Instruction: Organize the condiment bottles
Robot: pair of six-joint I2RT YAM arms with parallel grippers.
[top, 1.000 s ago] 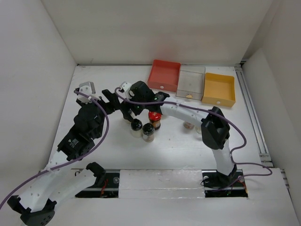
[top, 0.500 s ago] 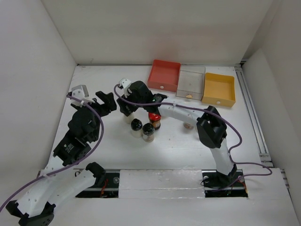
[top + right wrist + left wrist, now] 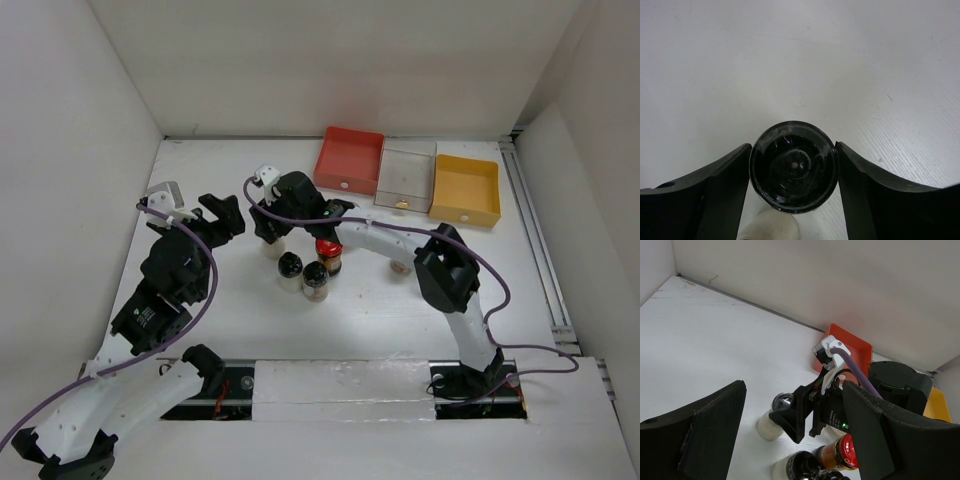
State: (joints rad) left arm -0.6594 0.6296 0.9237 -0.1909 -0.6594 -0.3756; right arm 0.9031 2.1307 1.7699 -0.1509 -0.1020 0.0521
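A white-filled condiment bottle (image 3: 272,248) with a dark shiny cap stands left of the cluster. My right gripper (image 3: 270,226) is over it, and in the right wrist view both fingers (image 3: 720,190) press against the cap (image 3: 794,167), shut on it. In the left wrist view the same bottle (image 3: 771,419) shows under that gripper. Two black-domed bottles (image 3: 290,270) (image 3: 315,281) and a red-lidded brown one (image 3: 328,252) stand together just to its right. My left gripper (image 3: 222,215) hangs left of the bottles, its fingers (image 3: 710,430) wide apart and empty.
Red tray (image 3: 349,160), clear tray (image 3: 405,173) and yellow tray (image 3: 465,188) sit in a row at the back right. Another small bottle (image 3: 402,266) peeks out under the right forearm. White walls enclose the table on three sides.
The right gripper's jaws have closed from wide open onto the bottle's cap. The left arm has pulled back to the left, away from the bottles.
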